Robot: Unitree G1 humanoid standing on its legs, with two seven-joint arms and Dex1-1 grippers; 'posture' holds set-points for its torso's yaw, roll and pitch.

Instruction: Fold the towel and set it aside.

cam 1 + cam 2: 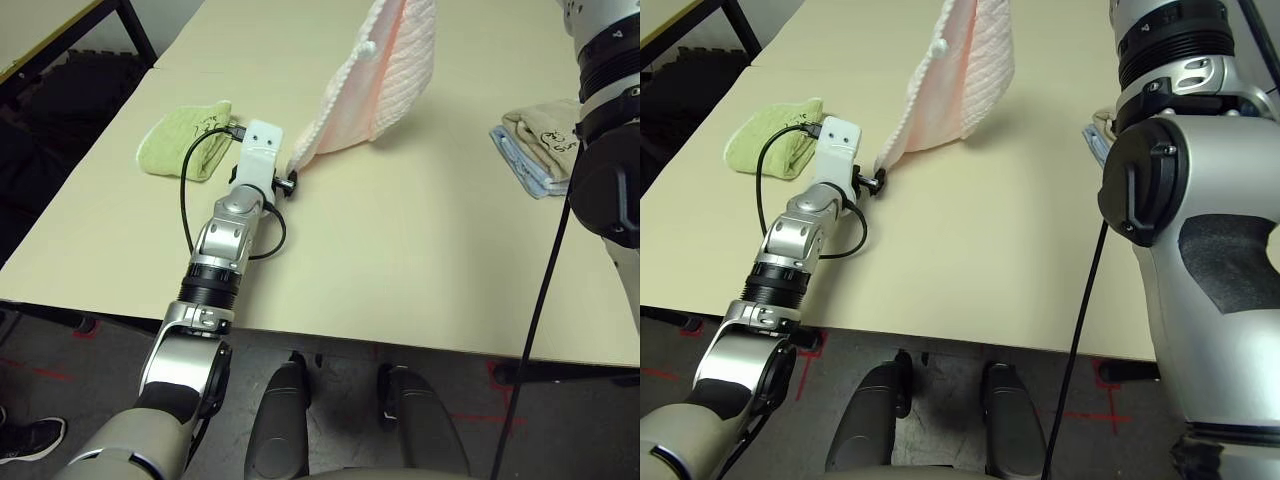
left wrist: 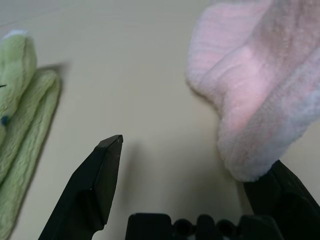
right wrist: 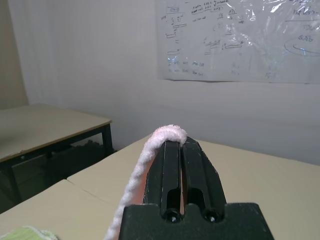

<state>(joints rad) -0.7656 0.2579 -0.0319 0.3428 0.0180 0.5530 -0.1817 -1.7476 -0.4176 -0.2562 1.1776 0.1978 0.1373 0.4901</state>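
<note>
The pink towel point(image 1: 375, 85) hung from the right gripper point(image 3: 180, 145), whose fingers pinched its top edge. The left gripper point(image 2: 195, 172) stood spread, the lower corner touching one finger. Mid-fold; closing on that corner seemed next.

The towel point(image 1: 375, 80) ran off the head view's upper edge. The right arm hid most of the folded stack point(image 1: 535, 145) behind it.

light: bright, even | shadows: soft on table point(image 1: 400, 260) | left wrist close-up blurred
</note>
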